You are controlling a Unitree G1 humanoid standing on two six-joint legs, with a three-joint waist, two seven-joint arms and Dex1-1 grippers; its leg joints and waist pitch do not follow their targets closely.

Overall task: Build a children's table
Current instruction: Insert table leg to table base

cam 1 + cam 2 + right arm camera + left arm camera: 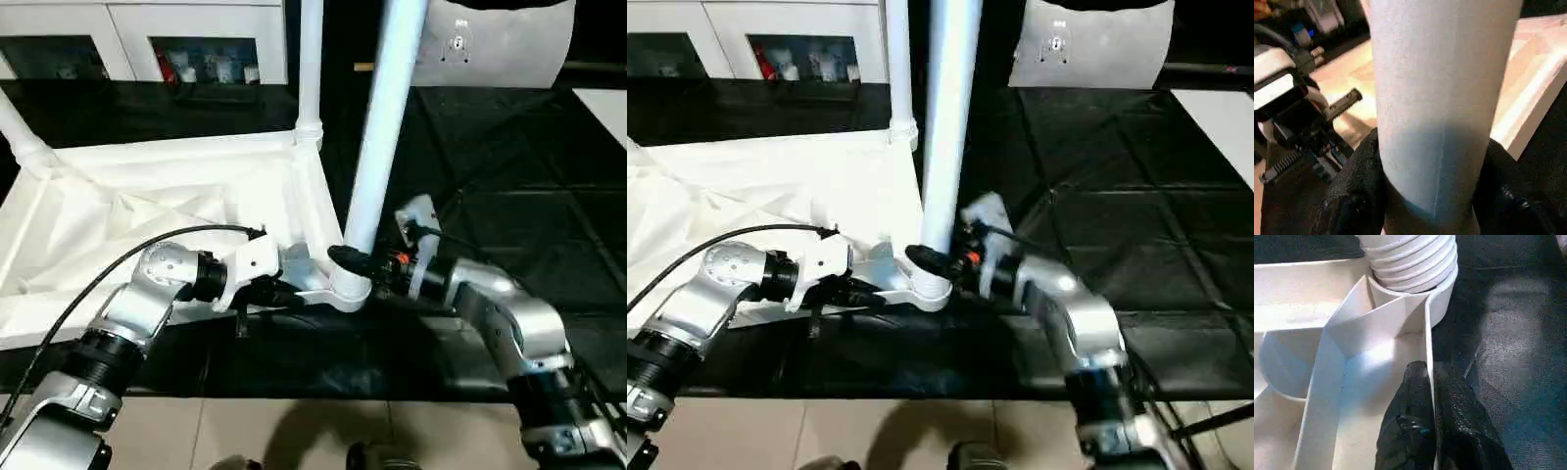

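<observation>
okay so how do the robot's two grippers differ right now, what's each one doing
The left gripper is pinched shut on the tabletop's thin rim wall; the right gripper is closed around the near leg just above its corner socket. The left grips a flat edge with fingers almost together; the right's fingers stand apart, one each side of the round leg. Both work at the same near corner of the upturned top.

White tabletop [147, 211] upside down, frame left; near-corner leg [382, 127] upright in socket, centre; second leg [311, 69] behind.
</observation>
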